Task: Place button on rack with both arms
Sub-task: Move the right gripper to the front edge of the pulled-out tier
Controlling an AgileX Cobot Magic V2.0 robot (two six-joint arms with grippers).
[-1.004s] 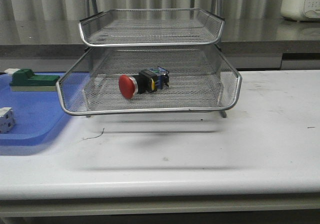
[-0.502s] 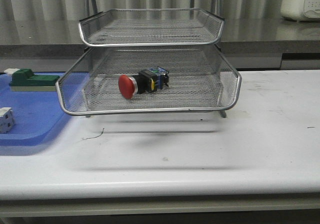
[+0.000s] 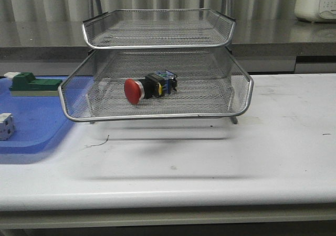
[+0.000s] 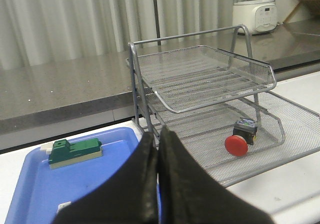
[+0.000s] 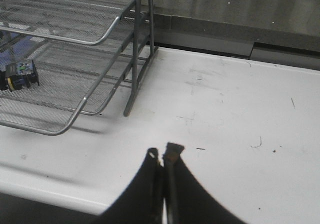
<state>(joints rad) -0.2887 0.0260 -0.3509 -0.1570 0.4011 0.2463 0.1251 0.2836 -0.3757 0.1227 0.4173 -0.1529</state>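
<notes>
The silver wire-mesh letter rack (image 3: 157, 62) with chrome rims and upright posts stands at the middle of the white table (image 3: 220, 157); its fine mesh is see-through, its rims rounded and glossy. The lower visible tier is drawn forward past the top one, its front rim overhanging the tabletop. On that tier's mesh floor lies the button (image 3: 149, 87), on its side: a smooth round red mushroom cap pointing toward 8 o'clock in the front view, then a black collar and a blue-and-yellow block body. It sits left of the tier's centre, apart from all four rims.

From 8 to 9 o'clock of the rack, just beside its left rim, lies a flat blue plastic tray (image 3: 37, 125) with a raised lip. It carries a green rectangular block (image 3: 32, 83) at its far side and a small white cube (image 3: 5, 125) at its near left. A thin dark scrap (image 3: 98, 142) lies on the table below the rack's front left corner.

The tabletop at 3 to 6 o'clock of the rack is open, smooth and lightly scuffed.

The left gripper (image 4: 158, 134), black and tapering, has its fingers pressed together with nothing between them, above the blue tray's edge. The right gripper (image 5: 162, 154) likewise has its fingers pressed together on nothing, over bare table to the rack's right.
</notes>
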